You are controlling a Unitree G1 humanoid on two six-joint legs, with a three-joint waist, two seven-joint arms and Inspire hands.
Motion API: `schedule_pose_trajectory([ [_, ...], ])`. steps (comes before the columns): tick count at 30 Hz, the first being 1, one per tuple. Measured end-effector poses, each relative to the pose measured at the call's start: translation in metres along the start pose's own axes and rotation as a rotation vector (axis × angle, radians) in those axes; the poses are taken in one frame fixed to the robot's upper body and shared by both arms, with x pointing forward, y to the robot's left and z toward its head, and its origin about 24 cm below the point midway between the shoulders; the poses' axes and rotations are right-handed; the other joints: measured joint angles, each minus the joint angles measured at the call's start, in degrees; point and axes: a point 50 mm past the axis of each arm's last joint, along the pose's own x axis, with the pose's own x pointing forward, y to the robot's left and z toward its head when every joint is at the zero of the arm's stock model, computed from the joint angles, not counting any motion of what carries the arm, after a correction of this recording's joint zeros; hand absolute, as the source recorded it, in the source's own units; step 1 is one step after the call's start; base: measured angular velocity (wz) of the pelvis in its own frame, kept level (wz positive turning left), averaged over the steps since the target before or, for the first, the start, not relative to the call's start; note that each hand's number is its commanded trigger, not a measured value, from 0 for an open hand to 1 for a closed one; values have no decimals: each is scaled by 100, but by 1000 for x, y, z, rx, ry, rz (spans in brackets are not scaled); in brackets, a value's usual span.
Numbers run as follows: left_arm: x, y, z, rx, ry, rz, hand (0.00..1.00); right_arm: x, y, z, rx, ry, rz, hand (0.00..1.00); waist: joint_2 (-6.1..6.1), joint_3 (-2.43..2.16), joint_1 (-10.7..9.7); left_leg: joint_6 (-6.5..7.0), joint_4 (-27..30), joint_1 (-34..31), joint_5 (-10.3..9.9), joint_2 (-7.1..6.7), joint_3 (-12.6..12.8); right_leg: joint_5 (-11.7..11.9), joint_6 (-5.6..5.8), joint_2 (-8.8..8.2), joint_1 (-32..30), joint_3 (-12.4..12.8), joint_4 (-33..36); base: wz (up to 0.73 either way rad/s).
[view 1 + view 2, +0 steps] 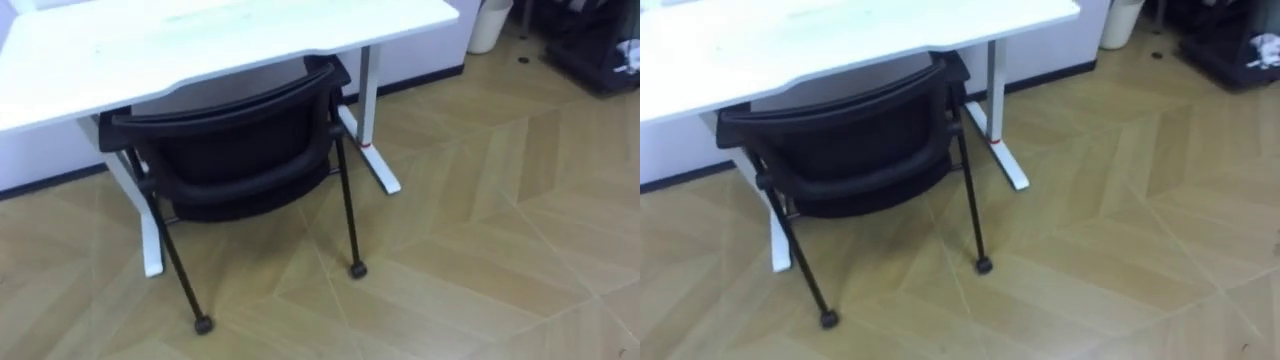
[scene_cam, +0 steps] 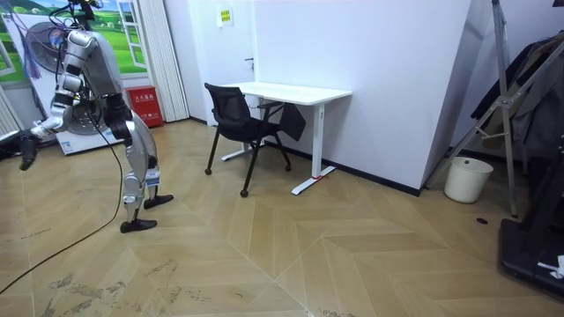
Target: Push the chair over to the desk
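Chair tucked in at the worktop, robot standing well off from it.

On the wooden floor (image 2: 264, 255) towards the room view's left the robot stands well apart from the chair (image 1: 230, 140). One hand (image 2: 27, 151) reaches out to the room view's left with nothing that I can see in it, though it is too small to tell whether its fingers are open or curled. Further in, the chair sits with its seat under the white worktop (image 1: 200, 40) and its backrest just at the edge, between the worktop's legs. It looks about home to me. Any last nudge wants both hands flat on the top of the backrest and a straight, slow push, so the wheels (image 1: 357, 269) roll true and miss the worktop leg (image 1: 372, 130).
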Motion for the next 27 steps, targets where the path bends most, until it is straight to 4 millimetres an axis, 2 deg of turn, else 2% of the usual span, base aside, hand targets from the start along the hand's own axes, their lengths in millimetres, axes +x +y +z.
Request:
schedule_pose_trajectory([
  [3, -14, -31, 2, 144, -74, -216, 0, -22, 40, 4, -121, -73, 218, 0, 17, 14, 13, 28, -4, 32, -9, -25, 7, 67, 41, -3, 72, 5, -105, -1],
  [5, -31, -58, 7, 281, -171, -405, 0, -46, 75, 8, -194, -120, 424, 0, 60, 46, 11, 59, -19, 49, -20, -66, -15, 130, 108, -15, 174, -28, -274, 7],
  [6, -36, -65, 8, 303, -183, -448, 0, -52, 82, 8, -208, -126, 470, 0, 79, 60, 13, 69, -26, 49, -20, -82, -14, 161, 89, -28, 179, -35, -290, 9],
  [7, -46, -79, 9, 341, -197, -531, 0, -63, 94, 9, -229, -128, 552, 0, 98, 97, -28, 97, -64, 52, -8, -162, -37, 174, 86, -30, 186, -65, -287, 13],
  [9, -64, -100, 12, 381, -217, -671, 0, -78, 109, 6, -270, -116, 680, 0, 97, 121, -68, 196, -213, 94, 54, -303, -57, 159, 133, -121, 189, -139, -289, 14],
  [10, -68, -104, 12, 389, -222, -698, 0, -81, 111, 5, -280, -111, 704, 0, 91, 136, -77, 204, -255, 118, 60, -333, -57, 163, 141, -139, 196, -140, -291, 6],
  [11, -74, -110, 10, 403, -223, -741, 0, -87, 116, 4, -290, -108, 757, 0, 64, 184, -102, 207, -324, 179, 61, -390, -50, 152, 163, -184, 241, -165, -324, 3],
  [12, -76, -111, 8, 411, -219, -758, 0, -88, 117, 2, -295, -102, 776, 0, 52, 183, -122, 207, -349, 189, 61, -415, -54, 149, 176, -197, 260, -172, -368, 0],
  [15, -86, -119, 1, 441, -206, -828, 0, -97, 123, -3, -318, -88, 860, 0, -29, 223, -139, 213, -424, 223, 55, -485, -27, 144, 204, -252, 258, -173, -382, 0],
  [16, -90, -122, -1, 443, -200, -848, 0, -100, 125, -5, -330, -83, 890, 0, -56, 262, -135, 211, -422, 217, 43, -485, -37, 148, 207, -250, 250, -187, -363, 9],
  [17, -94, -125, -2, 442, -196, -867, 0, -102, 126, -7, -336, -72, 911, 0, -77, 277, -143, 206, -421, 208, 28, -485, -43, 162, 212, -245, 249, -236, -349, 12],
  [19, -100, -130, -2, 439, -199, -897, 0, -103, 126, -9, -340, -63, 937, 0, -82, 275, -140, 197, -436, 206, 17, -494, -80, 172, 209, -245, 256, -308, -340, 15],
  [27, -112, -139, -4, 487, -225, -950, 0, -109, 128, -21, -431, -39, 1029, 0, -54, 268, -122, 196, -450, 256, 17, -537, -97, 172, 209, -284, 266, -311, -265, 3],
])
